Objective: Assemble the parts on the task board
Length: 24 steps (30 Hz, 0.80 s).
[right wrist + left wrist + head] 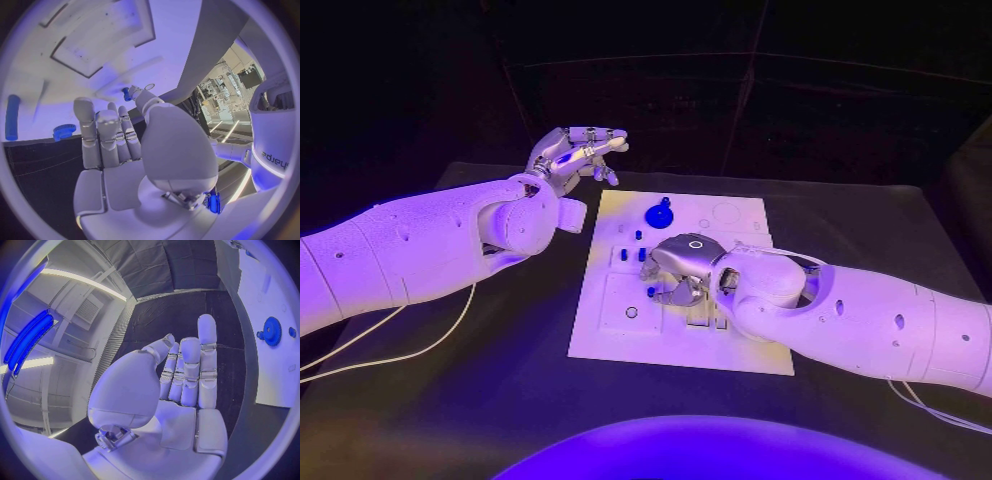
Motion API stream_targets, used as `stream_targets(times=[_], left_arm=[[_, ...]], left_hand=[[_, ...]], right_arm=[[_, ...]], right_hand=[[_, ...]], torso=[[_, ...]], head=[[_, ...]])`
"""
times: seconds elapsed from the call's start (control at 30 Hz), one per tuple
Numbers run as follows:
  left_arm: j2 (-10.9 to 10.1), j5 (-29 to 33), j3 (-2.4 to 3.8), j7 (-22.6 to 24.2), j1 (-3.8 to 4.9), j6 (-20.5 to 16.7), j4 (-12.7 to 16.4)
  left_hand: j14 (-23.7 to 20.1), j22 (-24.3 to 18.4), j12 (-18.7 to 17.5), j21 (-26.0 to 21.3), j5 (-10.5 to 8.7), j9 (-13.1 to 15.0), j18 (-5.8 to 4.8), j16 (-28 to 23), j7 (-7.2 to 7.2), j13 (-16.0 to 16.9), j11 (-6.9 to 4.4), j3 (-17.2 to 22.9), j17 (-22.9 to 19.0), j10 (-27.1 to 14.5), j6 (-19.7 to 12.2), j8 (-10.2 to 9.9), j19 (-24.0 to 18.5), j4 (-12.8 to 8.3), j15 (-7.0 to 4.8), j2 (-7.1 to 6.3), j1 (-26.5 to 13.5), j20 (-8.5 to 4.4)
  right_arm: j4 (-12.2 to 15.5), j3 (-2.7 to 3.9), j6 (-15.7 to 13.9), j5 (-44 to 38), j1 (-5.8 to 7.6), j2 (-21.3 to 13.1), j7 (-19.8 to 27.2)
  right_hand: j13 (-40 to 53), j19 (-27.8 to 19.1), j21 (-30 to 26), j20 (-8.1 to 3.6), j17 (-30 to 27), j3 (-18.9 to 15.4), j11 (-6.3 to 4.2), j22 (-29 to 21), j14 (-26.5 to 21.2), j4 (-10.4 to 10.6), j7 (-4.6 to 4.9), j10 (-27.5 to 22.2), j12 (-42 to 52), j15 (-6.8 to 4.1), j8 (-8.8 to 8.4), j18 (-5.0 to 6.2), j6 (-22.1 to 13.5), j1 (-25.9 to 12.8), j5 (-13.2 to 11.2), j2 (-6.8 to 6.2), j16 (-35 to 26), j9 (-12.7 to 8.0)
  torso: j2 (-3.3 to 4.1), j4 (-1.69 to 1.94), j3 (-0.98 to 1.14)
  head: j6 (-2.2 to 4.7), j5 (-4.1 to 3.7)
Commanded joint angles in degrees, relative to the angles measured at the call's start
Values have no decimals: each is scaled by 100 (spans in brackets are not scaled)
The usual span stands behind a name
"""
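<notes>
The white task board (733,345) lies in the middle of the table. A blue gear (658,213) (271,331) (64,131) sits near its far edge, and two small blue pegs (633,255) stand left of centre. My right hand (678,270) (115,145) hangs low over the board's middle, fingers pointing down. A small blue peg (127,93) (651,290) sits right at its thumb tip and nearest fingertip; I cannot tell whether it is pinched or only touched. My left hand (574,155) (181,380) is raised off the board's far left corner, fingers apart, holding nothing.
A blue cylinder (11,117) lies on the board. Square recesses (103,42) and round holes (632,312) mark the board's surface. Black tabletop (473,400) surrounds the board. A white cable (401,350) trails under my left arm.
</notes>
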Motion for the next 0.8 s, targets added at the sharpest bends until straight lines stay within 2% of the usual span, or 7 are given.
stream_targets(times=[0.03,0.1,0.2,0.37,0.5,0.57,0.8], left_arm=[[-10,13,5,22,10,111,1],[-18,13,5,22,10,114,-2],[-27,13,4,21,10,115,-2],[-42,13,4,21,9,118,5],[-45,13,3,21,9,117,5],[-42,13,3,22,9,117,1],[-21,13,-1,20,9,128,-7]], left_hand=[[-30,-10,39,-39,21,2,114,-27,19,-8,-11,-15,-11,-51,-20,22,-37,-27,-1,-37,7,-5],[-30,-10,39,-39,21,2,114,-27,19,-8,-11,-15,-11,-51,-20,22,-37,-27,-1,-37,7,-5],[-30,-10,39,-39,21,2,114,-27,19,-8,-11,-15,-11,-51,-20,22,-37,-27,-1,-37,7,-5],[-30,-10,39,-39,21,2,114,-27,19,-8,-11,-15,-11,-51,-20,22,-37,-27,-1,-37,7,-5],[-30,-10,39,-39,21,2,114,-27,19,-8,-11,-15,-11,-51,-20,22,-37,-27,-1,-37,7,-5],[-30,-10,39,-39,21,2,114,-27,19,-8,-11,-15,-11,-51,-20,22,-37,-27,-1,-37,7,-5],[-30,-10,39,-39,21,2,114,-27,19,-8,-11,-15,-11,-51,-20,22,-37,-27,-1,-37,7,-5]], right_arm=[[149,3,-781,119,7,-139,306],[295,5,-971,191,8,-306,396],[534,16,-1115,305,20,-600,424],[726,102,-947,742,245,-1118,229],[699,125,-730,908,393,-1388,85],[632,133,-584,926,454,-1498,-1],[391,140,-238,679,527,-1602,-159]], right_hand=[[12,31,-30,1,-53,-183,14,-5,-16,34,23,-42,113,4,53,96,49,-30,180,35,-24,23],[14,59,-32,-2,-76,-281,10,0,-5,54,20,-51,175,-1,58,93,70,-29,224,42,-25,24],[17,94,-32,-9,-93,-382,-2,10,14,85,9,-36,256,-9,63,89,97,-27,259,66,-21,25],[16,186,14,-28,-27,-473,-29,106,70,113,-22,-11,351,-32,56,71,106,5,225,108,50,21],[-4,203,-7,-46,-82,-617,-49,79,86,142,-51,-99,387,-51,27,71,48,33,117,109,24,11],[-10,199,-29,-58,-123,-709,-66,52,83,156,-81,-162,403,-58,15,76,-4,65,102,112,-2,7],[-11,175,-125,-44,-263,-1112,-31,-68,67,281,-160,-455,455,-45,16,83,-123,254,64,152,-86,9]], torso=[[-1,-18,2],[-5,-20,5],[-13,-20,-6],[-1,-16,-2],[-5,-16,-6],[-1,-17,1],[8,-1,5]], head=[[15,1],[28,-4],[55,-35],[150,-123],[200,-192],[223,-215],[269,-268]])
